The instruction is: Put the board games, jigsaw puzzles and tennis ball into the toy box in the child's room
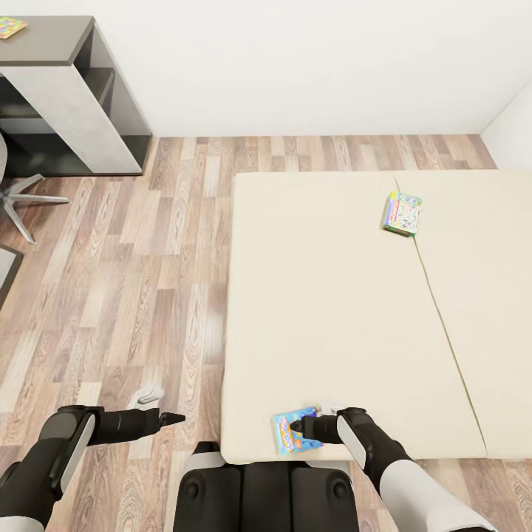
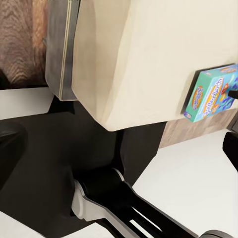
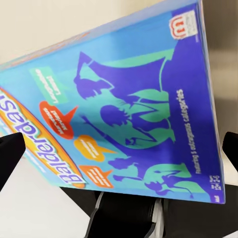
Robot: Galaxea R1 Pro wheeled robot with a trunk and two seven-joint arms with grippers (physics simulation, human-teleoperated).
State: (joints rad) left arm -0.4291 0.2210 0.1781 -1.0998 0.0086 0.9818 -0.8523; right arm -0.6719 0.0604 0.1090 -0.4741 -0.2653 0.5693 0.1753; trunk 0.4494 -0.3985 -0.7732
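Blue board game lying flat at the near corner of the bed, just short of the mattress edge; judged a light, stiff cardboard box with a glossy printed lid, likely slick under hard fingertips and prone to sliding on the sheet if pushed rather than pinched; best taken across a short dimension, fingers bearing on two opposite side walls near the middle, or over the overhanging-side edge with one finger above and one below; flat face too broad for the jaws.

Right gripper reaching low over the box from the robot's side, forearm angled inward, fingertips touching or just above the lid; in the right wrist view dark fingers standing wide at either side of the cover, so spread open and clamped on nothing yet.

Left gripper hovering over the wooden floor beside the bed, arm stretched forward at low height, fingers spread wide open, holding nothing.

Second board game resting farther up the bed near the mattress seam, well apart from both arms; grey table off in the far left corner with a colourful flat item on top, too small to identify.
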